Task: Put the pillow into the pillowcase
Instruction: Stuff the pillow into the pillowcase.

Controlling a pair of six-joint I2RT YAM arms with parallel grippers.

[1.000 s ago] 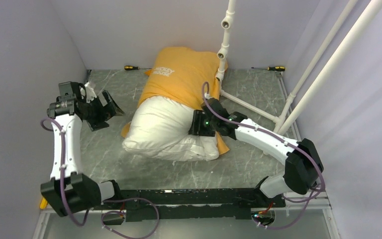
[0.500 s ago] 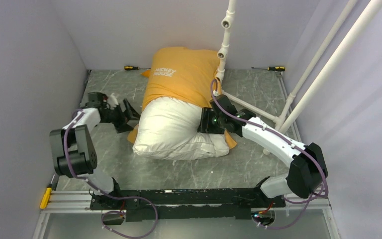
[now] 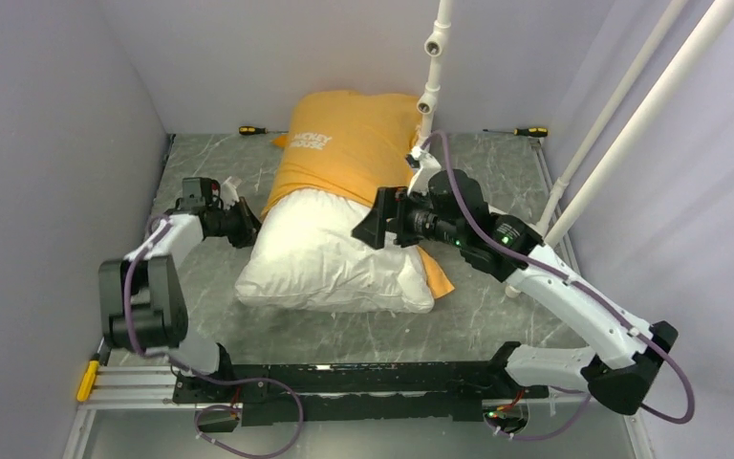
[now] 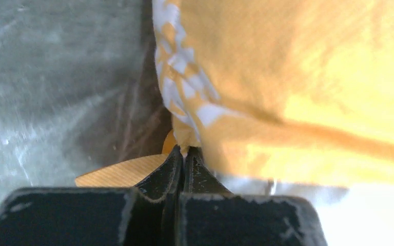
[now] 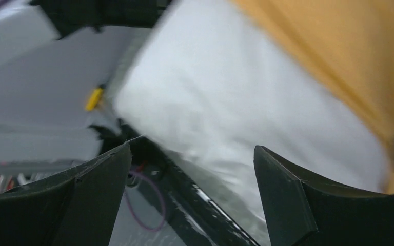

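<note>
Shifted inward, left hand (image 4: 183,154) pinches pillowcase (image 4: 297,77) edge.

I see the plump white rectangular fabric pillow (image 3: 330,263) lying flat, its far part inside the orange-yellow fabric pillowcase (image 3: 349,153) and its near part bare. The pillowcase carries white printed letters on top, and its closed end leans up just left of the white pipe post (image 3: 430,96). The pillow's bare end lies nearer to me than this post.
</note>
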